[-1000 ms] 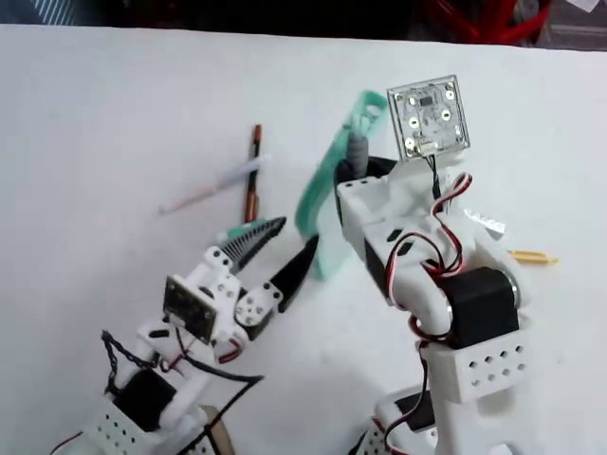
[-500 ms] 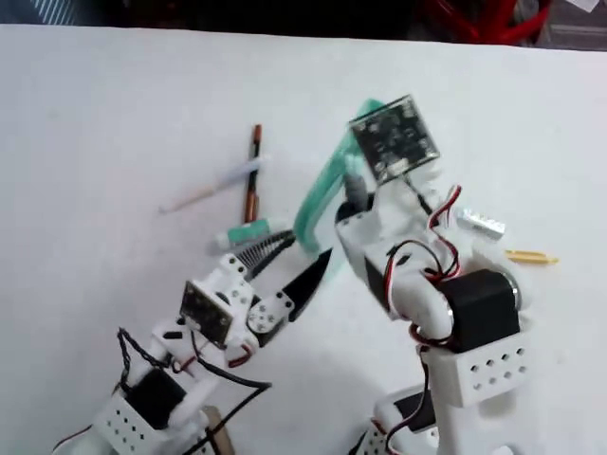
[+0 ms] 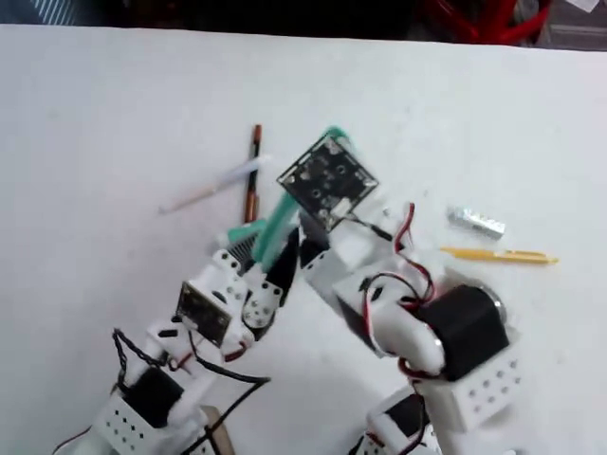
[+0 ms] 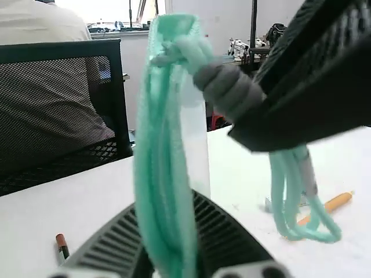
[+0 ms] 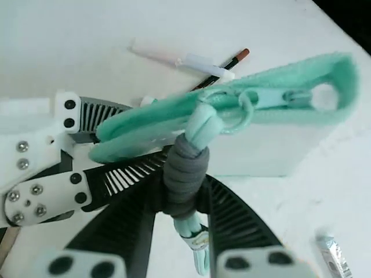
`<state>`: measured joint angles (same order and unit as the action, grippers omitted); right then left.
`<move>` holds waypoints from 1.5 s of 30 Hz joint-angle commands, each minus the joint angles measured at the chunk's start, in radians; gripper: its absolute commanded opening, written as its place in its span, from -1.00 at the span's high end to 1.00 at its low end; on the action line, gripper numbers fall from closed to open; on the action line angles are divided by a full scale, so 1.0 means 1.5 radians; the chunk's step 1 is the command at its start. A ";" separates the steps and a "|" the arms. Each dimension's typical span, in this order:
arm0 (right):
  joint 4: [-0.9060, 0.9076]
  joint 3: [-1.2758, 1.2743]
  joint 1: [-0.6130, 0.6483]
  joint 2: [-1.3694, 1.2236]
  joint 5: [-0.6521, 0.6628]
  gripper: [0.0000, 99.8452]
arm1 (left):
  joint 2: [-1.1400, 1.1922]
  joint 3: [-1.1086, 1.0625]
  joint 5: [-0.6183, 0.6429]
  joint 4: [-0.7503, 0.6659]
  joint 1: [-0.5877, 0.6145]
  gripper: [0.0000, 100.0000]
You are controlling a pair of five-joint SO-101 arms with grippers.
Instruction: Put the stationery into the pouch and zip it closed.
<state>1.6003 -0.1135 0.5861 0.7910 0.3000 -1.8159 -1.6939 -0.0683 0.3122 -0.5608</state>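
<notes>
On the white table (image 3: pixel 114 114), the mint-green fabric pouch (image 5: pixel 261 110) stood on edge between both arms, largely hidden from above by the right arm's square camera board (image 3: pixel 327 180). The left gripper (image 4: pixel 168 243) pinched the pouch's edge, while the right gripper (image 5: pixel 182 179) clamped its grey-wrapped zipper pull (image 5: pixel 184 174). Near the pouch lay a white pen (image 3: pixel 213 185) and a brown pencil (image 3: pixel 253 171), and well apart from it a yellow pen (image 3: pixel 498 254) and a silver foil piece (image 3: pixel 476 222).
</notes>
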 commanded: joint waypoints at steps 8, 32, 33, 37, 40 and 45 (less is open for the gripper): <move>-0.034 0.052 -0.159 -0.003 0.001 0.96 | -0.007 0.162 -0.008 0.179 0.007 0.95; -0.091 -0.056 -0.206 -0.003 0.001 0.96 | 0.006 0.000 -0.060 0.101 0.013 0.83; -0.090 -0.056 -0.200 -0.001 0.001 0.96 | 0.005 0.000 -0.075 0.099 0.013 0.88; -0.081 -0.056 -0.153 0.003 0.003 0.96 | 0.005 0.001 -0.114 0.084 0.040 0.95; -0.085 -0.056 -0.130 -0.003 0.002 0.96 | 0.004 0.017 -0.111 0.094 0.050 0.95; -0.103 -0.057 -0.133 -0.003 0.007 0.96 | 0.004 0.125 -0.110 0.276 0.030 0.95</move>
<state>1.4730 -0.2025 0.3790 0.7894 0.3000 -1.8128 -1.6310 -0.2309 0.5884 -0.5010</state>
